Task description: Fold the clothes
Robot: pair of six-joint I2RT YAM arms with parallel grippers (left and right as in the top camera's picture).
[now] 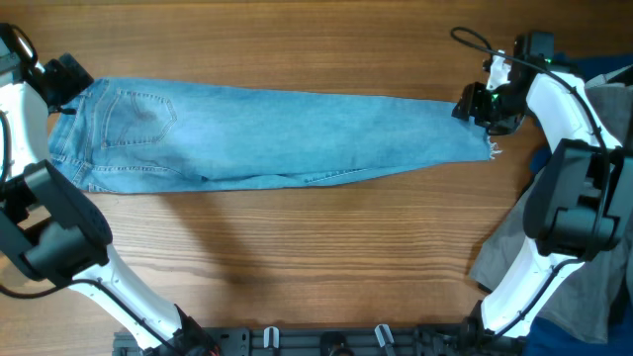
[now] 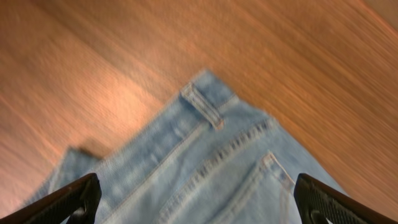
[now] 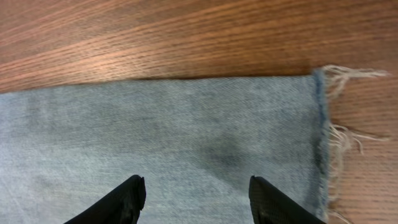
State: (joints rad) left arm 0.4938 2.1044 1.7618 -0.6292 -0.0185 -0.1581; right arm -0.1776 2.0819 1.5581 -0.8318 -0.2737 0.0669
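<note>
1. My L gripper [image 1: 65, 79]: far upper left in overhead cam, black, jaws spread wide, gripping nothing.
2. L wrist cam (blurry): my L fingertips [image 2: 74, 199] sit at the two bottom corners of the frame, w/ a big gap between them.
3. My L arm [image 1: 20, 114]: white link runs up the left edge, black elbow lower left, base at bottom edge.
4. My R gripper [image 1: 479, 105]: upper right, pointing left, jaws partly apart, nothing pinched.
5. R wrist cam: my R fingertips [image 3: 127, 199] at the bottom, moderate gap.
6. My R arm [image 1: 566, 99]: white link up top, black elbow below it, base bottom right.

Jeans [image 1: 277, 133] flat on wooden table [image 1: 297, 257]
</note>
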